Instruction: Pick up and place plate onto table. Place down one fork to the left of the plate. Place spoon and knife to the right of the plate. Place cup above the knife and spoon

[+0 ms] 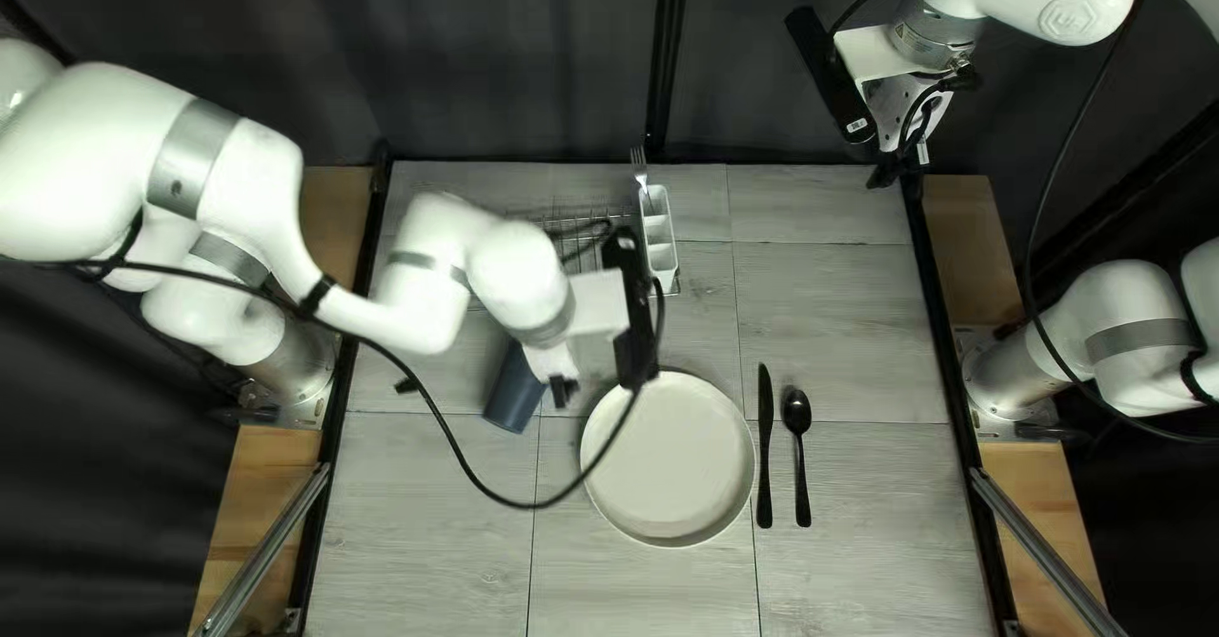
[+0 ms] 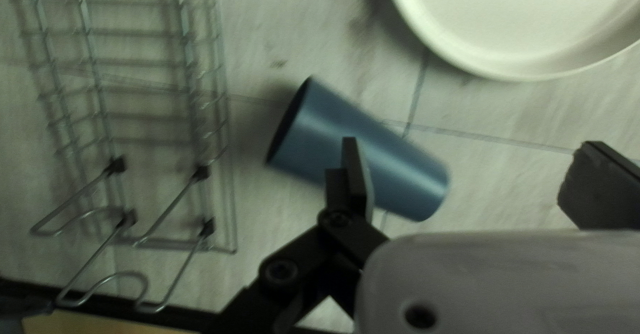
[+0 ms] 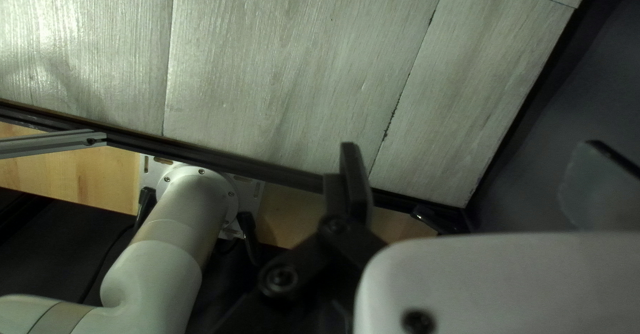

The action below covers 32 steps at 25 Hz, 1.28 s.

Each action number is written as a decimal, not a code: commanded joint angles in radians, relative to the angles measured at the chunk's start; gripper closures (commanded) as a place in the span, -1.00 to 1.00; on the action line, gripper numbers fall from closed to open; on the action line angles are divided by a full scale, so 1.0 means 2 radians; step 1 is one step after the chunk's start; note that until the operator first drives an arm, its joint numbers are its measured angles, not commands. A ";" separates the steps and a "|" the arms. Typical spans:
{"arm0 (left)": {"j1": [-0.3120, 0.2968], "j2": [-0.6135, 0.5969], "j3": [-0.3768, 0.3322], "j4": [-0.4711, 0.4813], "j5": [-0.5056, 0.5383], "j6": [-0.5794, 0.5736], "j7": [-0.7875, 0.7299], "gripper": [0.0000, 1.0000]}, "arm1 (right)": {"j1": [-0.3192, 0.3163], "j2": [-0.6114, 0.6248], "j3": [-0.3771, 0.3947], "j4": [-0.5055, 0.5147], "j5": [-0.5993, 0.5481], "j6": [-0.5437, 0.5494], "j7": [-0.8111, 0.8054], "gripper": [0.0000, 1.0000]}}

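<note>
Cup is lying on its side on the desk, left of the plate in the top left view, partly hidden by the left arm. Left gripper is right over it: jaws released, wide apart, nothing clamped. Left wrist view has one finger overlapping the cup's side, with the closed base end showing in the gap. Open mouth faces the wire rack.

Plate is down flat, right way up, toward the near side of the desk. Knife is just beside it on the right, spoon next one out. Roughly parallel, handles toward the near edge, spoon bowl toward the far edge.

Fork is upright in the white utensil holder by the rack at the far side, so not at its spot left of the plate. Cup isn't above the knife and spoon either.

Right gripper is up by the far right corner, dark curtain behind. Jaws released too, spread, nothing held. Black cable from the left arm loops across the view, passing in front of the plate's left part.
</note>
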 commanded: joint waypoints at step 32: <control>-0.005 0.197 0.099 0.087 -0.318 0.009 0.427 -1.00 | 0.000 0.000 0.000 0.000 0.000 0.000 0.000 -1.00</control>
